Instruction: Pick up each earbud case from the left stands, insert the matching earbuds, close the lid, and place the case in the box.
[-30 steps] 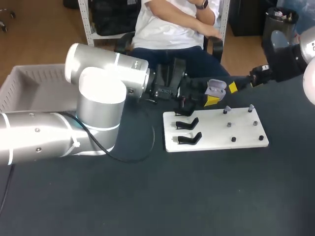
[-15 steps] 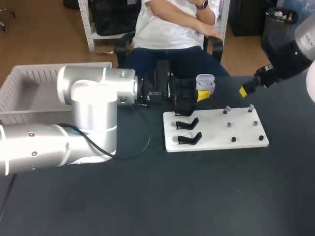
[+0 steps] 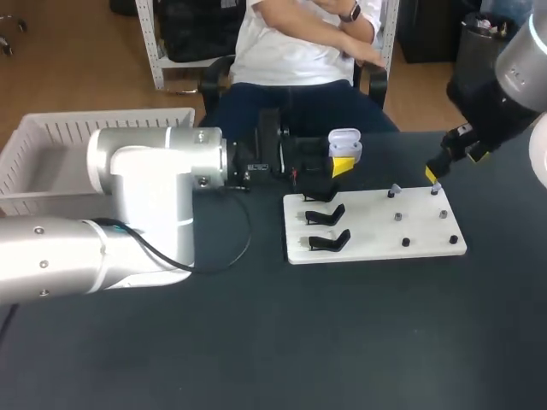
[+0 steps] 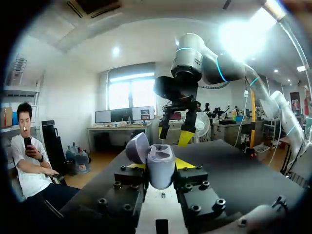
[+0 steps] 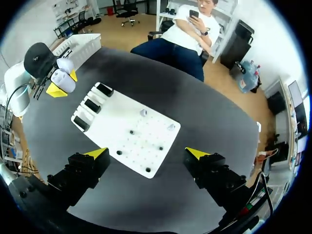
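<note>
Dark table (image 3: 342,342) bearing a white board (image 3: 376,232) with black stands (image 3: 329,242). Left gripper (image 3: 344,164) grips an earbud case (image 3: 344,141), lid open, raised just behind the board. Right gripper (image 5: 147,153) hangs above the board, fingers spread wide, holding nothing. White basket (image 3: 51,137) at table's left edge.

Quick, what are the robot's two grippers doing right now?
Left gripper: shut on the earbud case, lid open.
Right gripper: open, holding nothing.

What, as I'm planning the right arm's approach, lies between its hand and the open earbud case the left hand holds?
The white board separates the open pale lilac plastic earbud case from the right hand, as the right wrist view shows.
</note>
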Robot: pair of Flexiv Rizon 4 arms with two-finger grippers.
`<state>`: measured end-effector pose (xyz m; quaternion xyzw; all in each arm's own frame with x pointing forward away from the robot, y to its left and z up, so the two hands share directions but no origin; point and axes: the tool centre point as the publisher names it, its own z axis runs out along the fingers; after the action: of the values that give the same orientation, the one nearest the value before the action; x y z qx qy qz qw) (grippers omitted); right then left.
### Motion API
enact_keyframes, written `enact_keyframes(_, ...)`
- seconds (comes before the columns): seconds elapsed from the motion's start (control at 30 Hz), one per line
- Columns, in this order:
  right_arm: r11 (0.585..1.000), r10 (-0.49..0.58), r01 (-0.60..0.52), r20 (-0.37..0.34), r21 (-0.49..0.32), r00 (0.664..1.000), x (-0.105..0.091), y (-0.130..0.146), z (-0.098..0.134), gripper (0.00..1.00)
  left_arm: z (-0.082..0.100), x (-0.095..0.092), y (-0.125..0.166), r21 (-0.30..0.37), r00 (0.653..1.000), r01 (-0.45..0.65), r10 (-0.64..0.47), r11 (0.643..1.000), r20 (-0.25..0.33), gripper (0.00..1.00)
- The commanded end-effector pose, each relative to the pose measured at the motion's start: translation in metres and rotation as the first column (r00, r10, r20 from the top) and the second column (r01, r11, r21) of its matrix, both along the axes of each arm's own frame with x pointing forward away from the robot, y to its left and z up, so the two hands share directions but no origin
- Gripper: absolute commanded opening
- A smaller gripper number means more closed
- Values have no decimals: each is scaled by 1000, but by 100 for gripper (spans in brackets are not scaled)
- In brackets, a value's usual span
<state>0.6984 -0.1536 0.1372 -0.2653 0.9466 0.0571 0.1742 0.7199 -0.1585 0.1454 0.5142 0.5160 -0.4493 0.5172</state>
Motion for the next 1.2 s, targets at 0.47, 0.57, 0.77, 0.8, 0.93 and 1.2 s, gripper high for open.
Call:
enact_keyframes(0.47, 987, -56, 45, -64, -153, 996, 5, 1, -39, 100, -2, -3, 0, -5, 1000, -14, 14, 1000, 3, 0)
enact_keyframes(0.57, 986, -48, 35, -76, -165, 996, 9, 2, -51, 100, -2, -3, 0, -5, 1000, -14, 14, 1000, 3, 0)
enact_keyframes(0.77, 984, -13, -7, -110, -176, 994, 17, 8, -70, 100, -2, -3, 0, -5, 1000, -14, 14, 1000, 3, 0)
enact_keyframes(0.8, 983, -13, -9, -120, -181, 993, 19, 8, -74, 100, -2, -3, 0, -5, 1000, -14, 14, 1000, 3, 0)
enact_keyframes(0.93, 981, -20, -5, -127, -192, 992, 27, 5, -83, 100, -2, -3, 0, -5, 1000, -14, 14, 1000, 3, 0)
enact_keyframes(1.2, 975, -66, 34, -138, -221, 988, 43, 0, -87, 100, -2, -3, 0, -5, 1000, -14, 14, 1000, 3, 0)
